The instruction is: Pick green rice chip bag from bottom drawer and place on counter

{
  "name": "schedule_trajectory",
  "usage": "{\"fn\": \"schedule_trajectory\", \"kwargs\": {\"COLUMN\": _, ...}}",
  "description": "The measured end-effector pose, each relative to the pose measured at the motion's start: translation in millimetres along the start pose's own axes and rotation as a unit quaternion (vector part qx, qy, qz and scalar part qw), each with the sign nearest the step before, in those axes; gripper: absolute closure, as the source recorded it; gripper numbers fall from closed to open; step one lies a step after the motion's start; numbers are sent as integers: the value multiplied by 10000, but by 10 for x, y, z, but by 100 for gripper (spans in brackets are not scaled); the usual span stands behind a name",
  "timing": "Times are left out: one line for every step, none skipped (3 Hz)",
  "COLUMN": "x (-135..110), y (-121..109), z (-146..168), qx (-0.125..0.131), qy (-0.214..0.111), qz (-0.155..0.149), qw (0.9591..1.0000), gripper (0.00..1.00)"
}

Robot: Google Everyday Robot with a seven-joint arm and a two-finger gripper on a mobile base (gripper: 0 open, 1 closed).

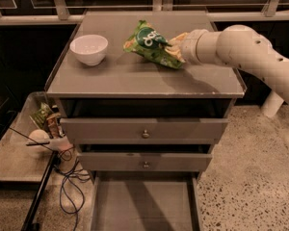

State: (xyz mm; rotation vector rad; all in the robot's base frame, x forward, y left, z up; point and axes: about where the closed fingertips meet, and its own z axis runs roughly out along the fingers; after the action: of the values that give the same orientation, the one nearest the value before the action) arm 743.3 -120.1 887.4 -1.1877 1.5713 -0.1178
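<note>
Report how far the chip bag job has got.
Done: the bottom drawer stands open with no bag in it, and the green rice chip bag is up over the counter. In hand: the gripper is letting go of the bag's right end. Left: finish the release, withdraw.

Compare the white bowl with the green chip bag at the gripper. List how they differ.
The white bowl is round, smooth and plain; the green rice chip bag is crinkled, with a dark round logo. The bowl stands upright and free at the left of the counter; the bag is tilted further right, its right end being let go by the gripper. Both are over the counter.
</note>
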Motion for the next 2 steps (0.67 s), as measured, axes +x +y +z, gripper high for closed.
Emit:
{"fn": "schedule_trajectory", "kwargs": {"x": 0, "y": 0, "z": 0, "qx": 0, "qy": 0, "qz": 0, "qw": 10000, "gripper": 36}}
{"fn": "schedule_trajectory", "kwargs": {"x": 0, "y": 0, "z": 0, "qx": 0, "qy": 0, "qz": 0, "qw": 10000, "gripper": 12}}
